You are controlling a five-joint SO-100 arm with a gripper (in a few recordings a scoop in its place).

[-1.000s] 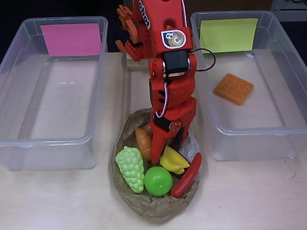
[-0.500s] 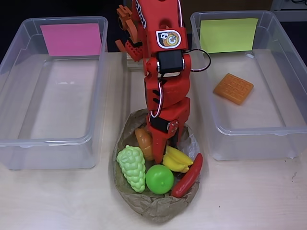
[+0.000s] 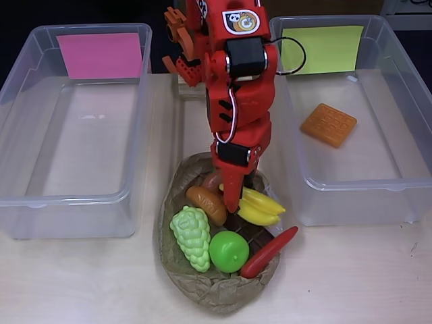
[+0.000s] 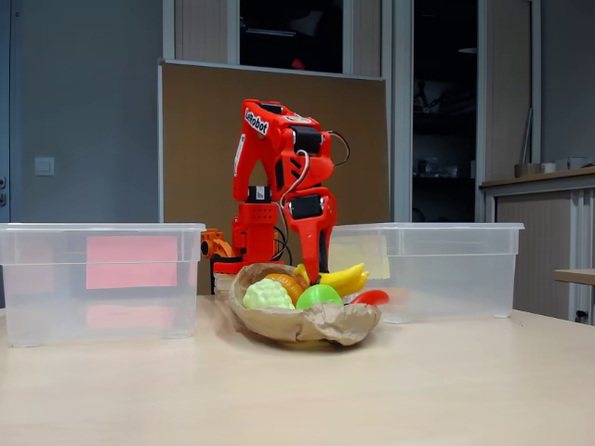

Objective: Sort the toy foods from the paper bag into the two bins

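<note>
A crumpled brown paper bag [image 3: 219, 287] is seen on the pale worktop [image 3: 351, 277], lying between two clear bins. In the overhead view, the bin with the pink card [image 3: 71, 125] stands to the left and the bin with the yellow-green card [image 3: 351, 115] to the right. An orange waffle [image 3: 329, 125] lies on the floor of the right-hand bin.

Several toy foods are held in the bag: light green grapes [image 3: 192, 236], a green apple [image 3: 229, 251], a brown bread roll [image 3: 206, 204], yellow bananas [image 3: 259, 206] and a red chili [image 3: 268, 252], whose tip reaches past the bag's right edge. A toy chocolate bar is partly seen beneath the apple and bananas.

The red arm is bent down over the bag, and its end effector [image 3: 233, 199] is lowered among the toys, at the bananas. Its jaws are clamped on the bananas. In the fixed view, the end effector [image 4: 318, 265] is seen at the bananas [image 4: 342, 277].
</note>
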